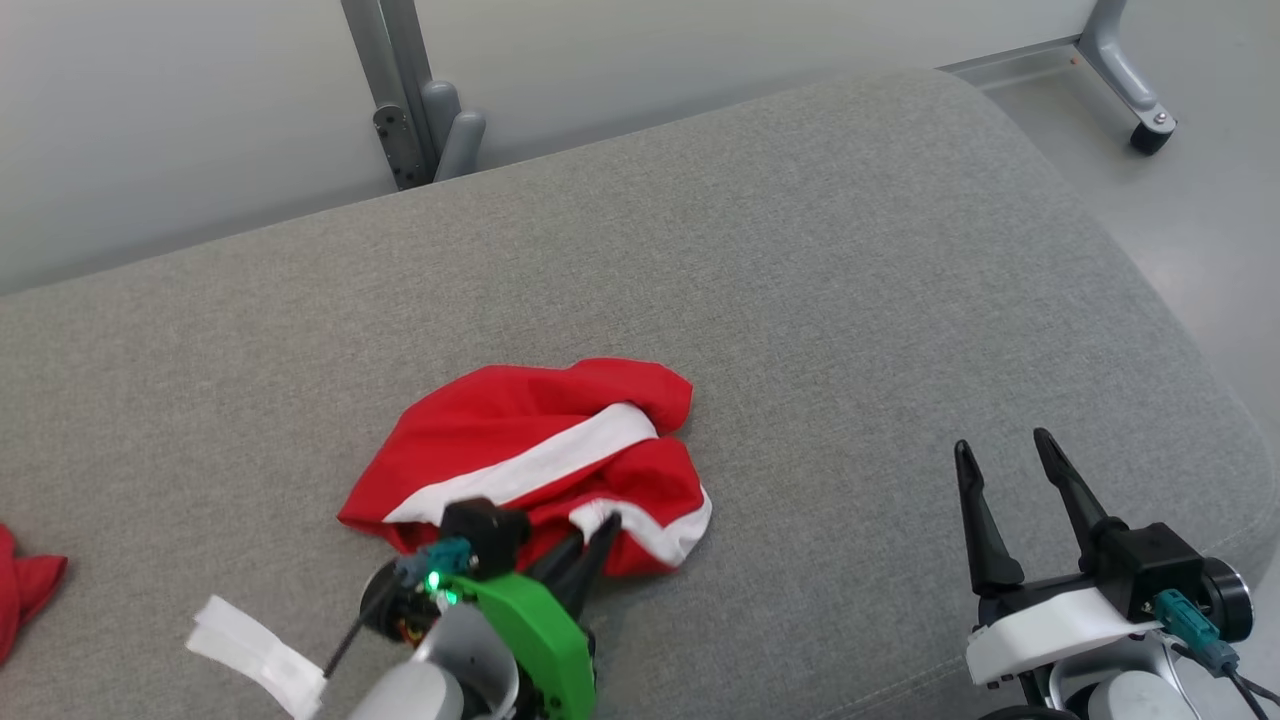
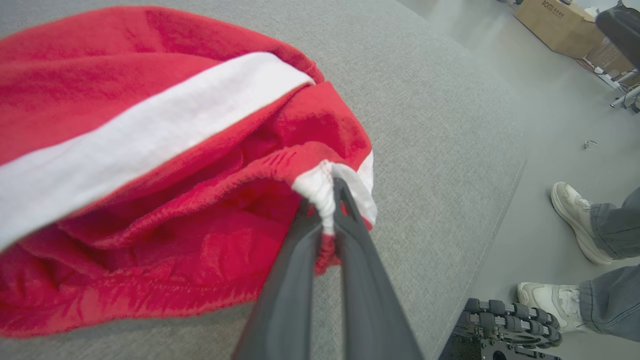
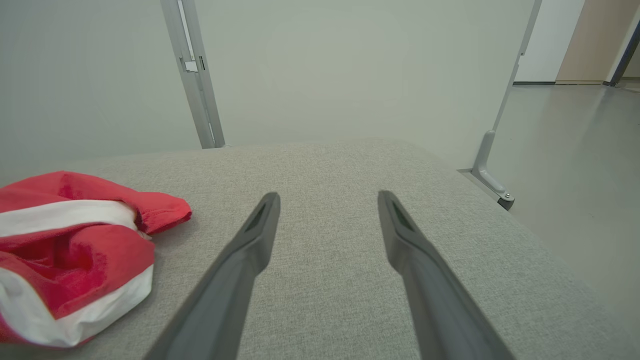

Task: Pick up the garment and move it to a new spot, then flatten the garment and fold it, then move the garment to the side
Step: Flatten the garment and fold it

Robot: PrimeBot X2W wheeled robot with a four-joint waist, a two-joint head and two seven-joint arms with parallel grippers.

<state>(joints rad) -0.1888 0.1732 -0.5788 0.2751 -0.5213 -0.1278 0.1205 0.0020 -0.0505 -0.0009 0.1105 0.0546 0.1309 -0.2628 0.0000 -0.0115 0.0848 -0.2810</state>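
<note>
The garment (image 1: 540, 450) is a crumpled red piece with white stripes, lying on the grey cushion (image 1: 800, 280) a little left of centre. My left gripper (image 1: 598, 528) comes in from the near side and is shut on the garment's near white-banded hem. In the left wrist view the two dark fingers (image 2: 300, 250) pinch a bunched white fold of the garment (image 2: 150, 150) at their tips. My right gripper (image 1: 1000, 450) stands open near the cushion's front right edge, fingers empty and well right of the cloth. The right wrist view has the garment (image 3: 70, 250) at its left edge, apart from the open gripper (image 3: 327, 200).
Another piece of red cloth (image 1: 25, 590) lies at the far left edge of the cushion. A white label (image 1: 255, 650) hangs off my left arm. A grey frame post (image 1: 400, 90) rises behind the cushion. A person's feet (image 2: 575, 225) stand on the floor beside the cushion.
</note>
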